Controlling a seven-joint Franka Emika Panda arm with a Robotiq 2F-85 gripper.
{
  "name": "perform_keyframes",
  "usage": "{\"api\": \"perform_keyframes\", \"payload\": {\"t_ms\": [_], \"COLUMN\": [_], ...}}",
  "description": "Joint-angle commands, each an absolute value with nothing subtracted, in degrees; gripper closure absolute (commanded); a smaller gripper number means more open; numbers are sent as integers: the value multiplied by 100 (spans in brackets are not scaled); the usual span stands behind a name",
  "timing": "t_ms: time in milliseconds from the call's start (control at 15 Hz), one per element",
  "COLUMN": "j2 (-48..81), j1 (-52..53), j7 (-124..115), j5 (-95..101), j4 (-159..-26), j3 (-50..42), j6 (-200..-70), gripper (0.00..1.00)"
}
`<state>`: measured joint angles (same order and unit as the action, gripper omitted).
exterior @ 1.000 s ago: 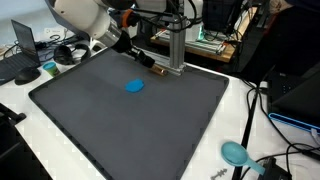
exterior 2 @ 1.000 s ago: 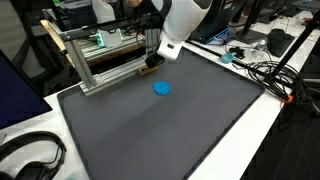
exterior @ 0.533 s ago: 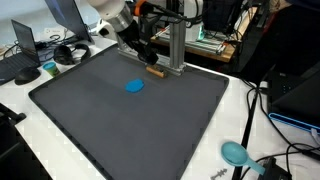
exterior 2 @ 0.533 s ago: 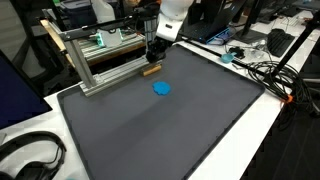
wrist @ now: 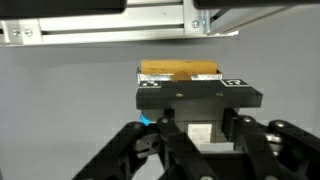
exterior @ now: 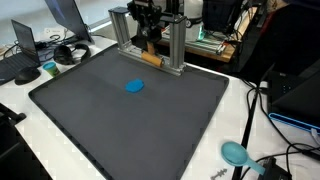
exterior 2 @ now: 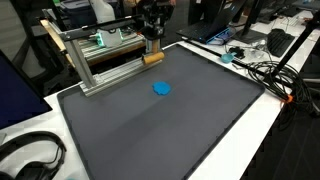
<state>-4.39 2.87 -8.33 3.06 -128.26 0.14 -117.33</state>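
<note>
My gripper (exterior: pixel 149 48) (exterior 2: pixel 152 47) is shut on a small tan wooden roller (exterior: pixel 149 58) (exterior 2: pixel 153 59) and hangs high above the far edge of the dark grey mat (exterior: pixel 120 130) (exterior 2: pixel 170 140), close in front of the aluminium frame (exterior: pixel 176 45) (exterior 2: pixel 100 62). In the wrist view the wooden roller (wrist: pixel 180 70) shows beyond the gripper (wrist: pixel 190 88), under the frame's rail (wrist: pixel 100 32). A flat blue disc (exterior: pixel 134 86) (exterior 2: pixel 161 88) lies on the mat, a little nearer than the roller.
Headphones (exterior: pixel 70 52) (exterior 2: pixel 35 160) lie beside the mat. A teal round object (exterior: pixel 235 152) and cables (exterior 2: pixel 265 75) sit off the mat's edge. Laptops and lab gear crowd the background behind the frame.
The arm has swung back toward the frame and risen. The wooden roller, which was already held in the shut gripper, now hangs higher.
</note>
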Motion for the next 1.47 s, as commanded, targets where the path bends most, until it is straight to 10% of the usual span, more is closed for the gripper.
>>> {"api": "perform_keyframes", "payload": {"t_ms": [0, 1400], "j2": [-1634, -3559], "j1": [178, 120], "j7": [-1119, -658], "j5": [766, 335], "j4": [-13447, -15277], "j3": [128, 33], "j6": [-11804, -12226], "gripper": [78, 78]}}
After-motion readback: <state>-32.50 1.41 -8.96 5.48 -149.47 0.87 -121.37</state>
